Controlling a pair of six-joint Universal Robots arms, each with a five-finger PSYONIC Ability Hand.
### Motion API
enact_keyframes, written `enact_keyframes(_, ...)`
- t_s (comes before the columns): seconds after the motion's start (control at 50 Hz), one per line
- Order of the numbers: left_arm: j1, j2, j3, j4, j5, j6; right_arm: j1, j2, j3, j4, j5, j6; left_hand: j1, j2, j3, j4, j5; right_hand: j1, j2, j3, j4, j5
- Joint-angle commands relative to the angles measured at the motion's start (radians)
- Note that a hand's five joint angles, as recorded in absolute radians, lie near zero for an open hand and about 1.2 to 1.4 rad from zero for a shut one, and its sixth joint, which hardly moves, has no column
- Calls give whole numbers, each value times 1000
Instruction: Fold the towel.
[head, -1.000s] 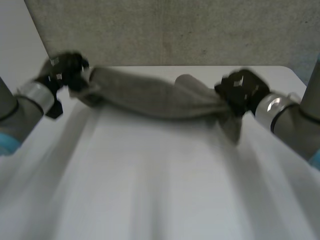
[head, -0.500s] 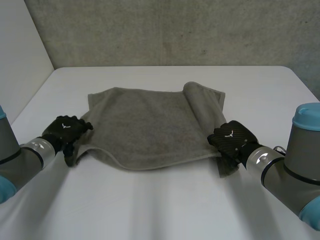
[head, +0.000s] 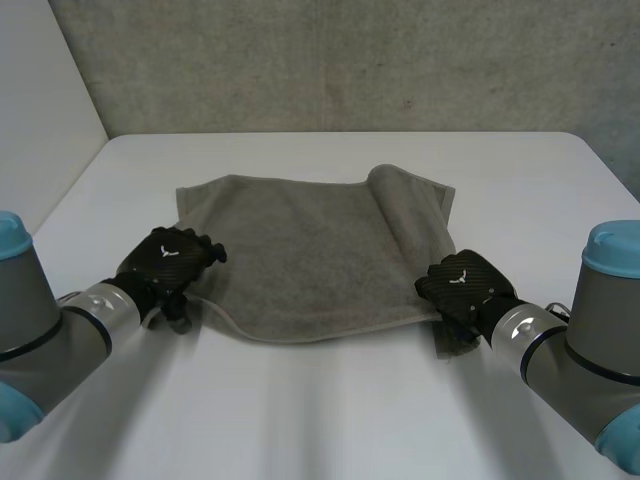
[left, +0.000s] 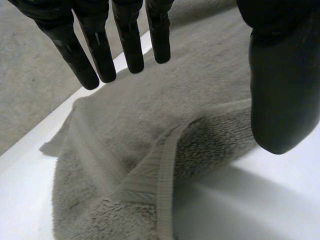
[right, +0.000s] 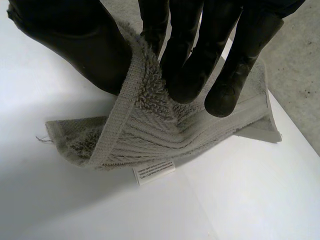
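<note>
A grey towel (head: 310, 255) lies spread on the white table (head: 320, 410), with a rolled ridge running along its right side. My left hand (head: 170, 262) hovers at the towel's near left corner, fingers straight and apart from the thumb, nothing held; in the left wrist view the towel's hemmed edge (left: 165, 165) lies under the left hand (left: 125, 35). My right hand (head: 462, 285) sits at the near right corner. In the right wrist view the right hand (right: 200, 55) pinches the towel corner (right: 145, 115) between thumb and fingers, and a white label (right: 154, 172) hangs below it.
A grey concrete wall (head: 330, 65) rises behind the table's far edge. A white panel (head: 40, 120) stands at the left. Bare table lies in front of the towel and on both sides.
The towel was swung down from a stretched, lifted pose and now lies flat. My left hand has let go of its corner and shifted right; the right hand keeps its pinch.
</note>
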Motion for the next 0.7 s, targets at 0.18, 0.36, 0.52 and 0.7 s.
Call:
enact_keyframes(0.18, -17, -133, 51, 175, -212, 47, -14, -6, 7, 1, 20, 7, 136, 136, 136, 135, -40, 67, 57, 44, 57, 50)
enact_keyframes(0.36, -16, -156, 42, 175, -209, 151, -12, -6, 13, -8, 56, 10, 500, 500, 500, 499, 324, 67, 57, 44, 57, 50)
enact_keyframes(0.52, 0, -136, 42, 194, -245, 136, -14, -6, 7, -7, 135, 29, 932, 931, 931, 930, 756, -522, -532, -545, -533, -539)
enact_keyframes(0.7, 4, -116, 32, 200, -263, 114, -16, -15, -5, -4, 222, 36, 932, 931, 931, 930, 756, -698, -708, -722, -709, -715)
